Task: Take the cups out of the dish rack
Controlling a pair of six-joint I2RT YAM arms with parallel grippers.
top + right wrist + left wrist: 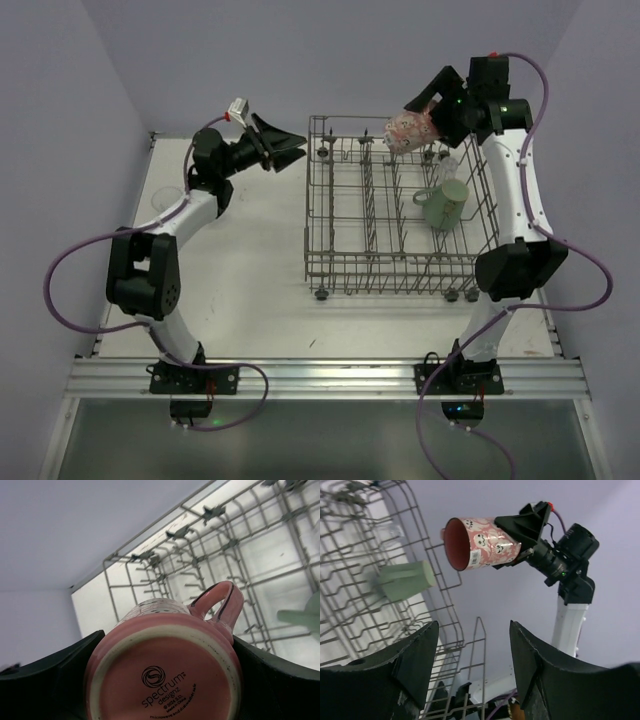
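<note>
- While gripping the pink cup (405,132) in the right gripper (420,118), holds it in the air above the far right corner of the rack (340,250), clear of the wires.
- Pinches the cup by its base end, with one black right finger (50,675) pressed on each side and the foot ring and maker's stamp facing the wrist camera.
- Carries the cup on its side, mouth pointing away from the right fingers and toward the left arm, handle (220,600) sticking out between the fingers and touching neither.
- Has the green mug (445,205) inside the rack near its right wall, below the pink cup and well apart from both grippers.
- Shows a faint clear glass (447,167) in the rack just beyond the mug; cannot tell how it stands.
- Holds the left gripper (290,148) part open, holding nothing, in the air over the table (250,270) beside the rack's far left corner, tips pointing toward the rack.
- Sees, from the left wrist, the pink cup's open mouth beyond the gap between the left fingers (415,665), well apart from them, with the mug lower and to the left inside the wires.
</note>
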